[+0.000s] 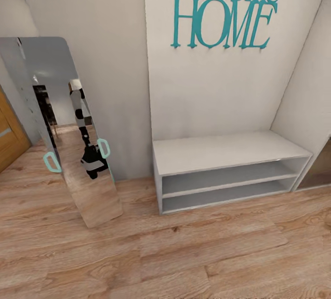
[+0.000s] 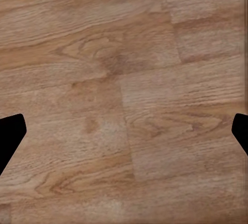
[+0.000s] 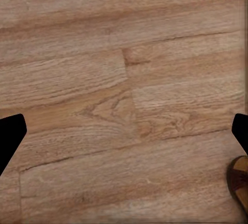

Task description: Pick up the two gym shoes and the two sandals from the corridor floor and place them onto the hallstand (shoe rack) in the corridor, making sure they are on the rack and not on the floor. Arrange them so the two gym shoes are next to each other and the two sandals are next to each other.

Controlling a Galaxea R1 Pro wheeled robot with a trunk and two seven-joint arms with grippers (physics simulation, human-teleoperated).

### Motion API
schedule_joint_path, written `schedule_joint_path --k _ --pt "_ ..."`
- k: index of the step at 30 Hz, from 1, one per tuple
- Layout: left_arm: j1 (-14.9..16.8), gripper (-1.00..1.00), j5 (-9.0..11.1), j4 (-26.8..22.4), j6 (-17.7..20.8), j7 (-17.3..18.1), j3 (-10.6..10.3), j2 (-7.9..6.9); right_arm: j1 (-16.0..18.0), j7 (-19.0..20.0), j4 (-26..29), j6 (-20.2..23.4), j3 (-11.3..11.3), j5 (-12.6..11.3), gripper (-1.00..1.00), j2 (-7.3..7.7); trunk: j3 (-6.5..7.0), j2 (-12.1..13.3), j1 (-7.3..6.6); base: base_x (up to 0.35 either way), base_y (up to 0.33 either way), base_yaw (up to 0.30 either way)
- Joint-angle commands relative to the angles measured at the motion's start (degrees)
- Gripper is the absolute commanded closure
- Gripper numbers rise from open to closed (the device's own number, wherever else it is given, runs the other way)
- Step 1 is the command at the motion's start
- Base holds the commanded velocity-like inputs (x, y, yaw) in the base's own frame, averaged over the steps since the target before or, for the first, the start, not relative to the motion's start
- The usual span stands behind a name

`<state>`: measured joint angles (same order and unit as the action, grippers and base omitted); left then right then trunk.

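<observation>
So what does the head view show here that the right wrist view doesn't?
Head view: a low grey two-shelf bench against the wall, a leaning mirror and teal "Welcome HOME" lettering. Right wrist view: the open right gripper over bare planks, and a brown, tan-edged object at the frame's edge, possibly a sandal. Both: the wood-grain floor.

Even, soft light fills the head view, bright without any hard shadows; only a faint dark line sits under the grey bench (image 1: pixel 227 170) and inside its shelves. The leaning mirror (image 1: pixel 69 129) carries a pale sheen near its top. A small glint dots the wall right of the teal lettering (image 1: pixel 227 7). Walls lean outward toward the edges, a wide-angle stretch. Both wrist views show the plank floor (image 2: pixel 124 79) flatly lit and slightly soft, its grain smeared.
</observation>
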<state>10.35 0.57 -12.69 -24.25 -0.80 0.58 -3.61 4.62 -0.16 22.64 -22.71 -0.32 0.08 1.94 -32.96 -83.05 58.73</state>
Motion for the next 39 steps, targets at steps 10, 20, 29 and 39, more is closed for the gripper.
schedule_joint_path --k 10,20,29,39 --pt "-0.06 -1.0 -0.08 0.03 -0.24 0.03 -0.09 -0.08 0.04 -0.03 -0.05 -0.22 -0.03 0.01 -1.0 0.0 -0.82 -0.03 -0.01 0.0 0.0 -0.176" --pt "-0.06 -1.0 -0.05 0.03 -0.23 0.01 -0.06 -0.09 0.04 -0.03 -0.05 -0.23 -0.03 0.01 -1.0 0.0 -1.59 -0.03 -0.01 0.0 0.0 -0.173" --pt "0.02 -1.0 -0.05 0.03 -0.19 0.01 -0.06 -0.09 0.04 -0.02 -0.18 -0.23 -0.03 0.01 -1.0 0.0 -2.28 -0.03 -0.01 0.0 0.0 -0.171" --pt "0.02 -1.0 -0.05 0.03 -0.18 -0.06 -0.06 -0.09 0.04 -0.02 -0.23 -0.23 -0.03 0.01 -1.0 0.0 -3.05 -0.03 -0.01 0.0 0.0 -0.171"
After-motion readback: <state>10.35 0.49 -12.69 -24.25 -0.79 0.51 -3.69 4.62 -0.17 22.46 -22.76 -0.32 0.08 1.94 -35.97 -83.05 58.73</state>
